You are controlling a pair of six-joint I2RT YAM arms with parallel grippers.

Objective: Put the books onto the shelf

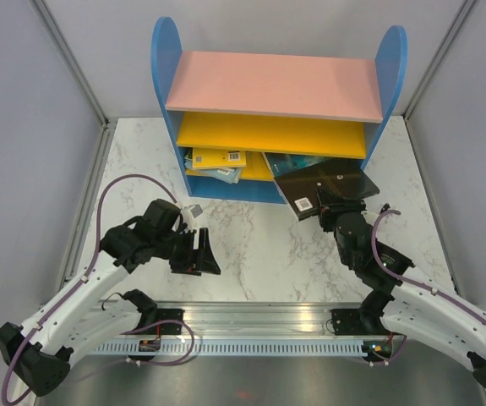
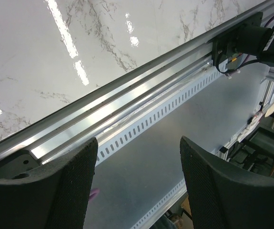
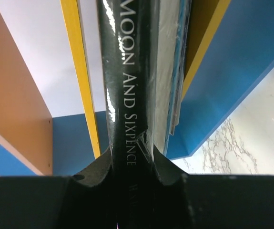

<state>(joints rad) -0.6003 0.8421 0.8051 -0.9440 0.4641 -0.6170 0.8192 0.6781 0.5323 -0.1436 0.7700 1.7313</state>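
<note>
At shelf [image 1: 165, 93] front, right jaws gripping black book [image 1: 325, 184], left jaws agape

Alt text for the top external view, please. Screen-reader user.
The right end effector grips a black book, tilted, its far end at the lower right opening of the blue, pink and yellow shelf. At the lower compartment's left lie a yellow book and a light blue book; the left end effector hangs open and empty over the marble table.
</note>
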